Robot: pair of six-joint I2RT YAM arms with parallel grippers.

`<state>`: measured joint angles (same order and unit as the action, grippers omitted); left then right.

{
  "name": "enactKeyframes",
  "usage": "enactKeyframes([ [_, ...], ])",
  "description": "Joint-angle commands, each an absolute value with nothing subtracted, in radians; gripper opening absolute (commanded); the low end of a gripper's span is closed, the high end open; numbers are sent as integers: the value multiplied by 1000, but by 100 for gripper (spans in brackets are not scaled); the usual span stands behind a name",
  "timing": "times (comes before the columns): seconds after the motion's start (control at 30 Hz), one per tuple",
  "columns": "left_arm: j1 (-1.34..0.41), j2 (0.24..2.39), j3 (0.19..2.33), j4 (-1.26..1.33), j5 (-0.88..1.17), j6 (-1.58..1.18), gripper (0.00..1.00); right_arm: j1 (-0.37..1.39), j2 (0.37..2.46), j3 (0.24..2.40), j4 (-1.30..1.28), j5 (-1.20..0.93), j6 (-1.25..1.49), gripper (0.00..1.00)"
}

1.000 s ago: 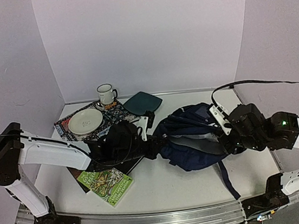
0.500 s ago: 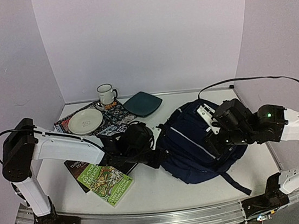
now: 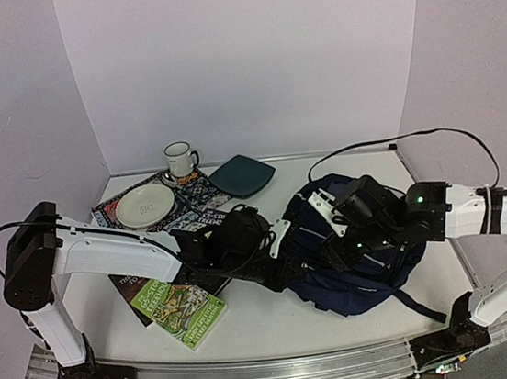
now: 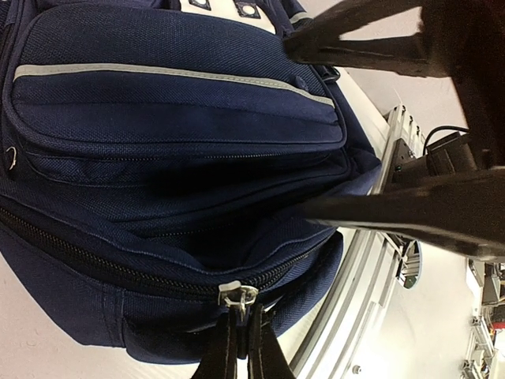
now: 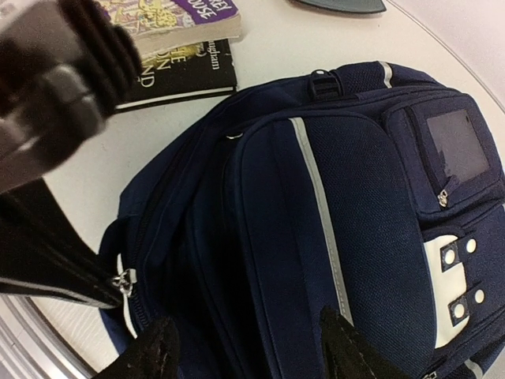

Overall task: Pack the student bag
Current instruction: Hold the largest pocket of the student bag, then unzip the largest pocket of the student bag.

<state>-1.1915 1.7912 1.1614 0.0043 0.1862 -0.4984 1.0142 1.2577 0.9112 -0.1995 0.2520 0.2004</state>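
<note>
The student bag (image 3: 355, 260) lies front-up, right of centre on the surface (image 3: 279, 320). Its zipper pull (image 4: 237, 294) is pinched in the closed left gripper (image 4: 241, 324), apparently ready to unzip it. The right gripper (image 5: 248, 320) hangs above the front pocket (image 5: 331, 237), jaws apart. A second ago it was shut and the bag bunched; now the bag lies spread.

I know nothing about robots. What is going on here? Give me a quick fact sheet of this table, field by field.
Main item: student bag, navy, lying front pockets up
Left gripper: shut on the bag's zipper pull
Right gripper: open above the bag's front, holding nothing
Left of the bag: green book overlapping a black book
At the back: mug, white plate, teal plate
</note>
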Motion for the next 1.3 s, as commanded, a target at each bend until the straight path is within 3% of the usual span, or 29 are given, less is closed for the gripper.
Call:
enactKeyframes([
  [0.0,-1200,1771,1203,113,213,-504,0,1009,1326,932,-183,360,147,63],
  [0.2,-1204,1774,1197,129,214,-512,0,1006,1436,922,-134,361,117,66],
  [0.3,-1204,1771,1190,131,213,-512,0,999,1468,907,-115,404,114,61],
  [0.6,-1204,1736,1157,129,189,-500,0,954,1426,843,-106,465,64,14],
  [0.73,-1201,1731,1151,122,172,-488,0,948,1348,820,-108,409,29,0],
  [1.27,-1001,1731,1163,-100,160,-376,0,924,970,812,-237,30,-133,0],
])
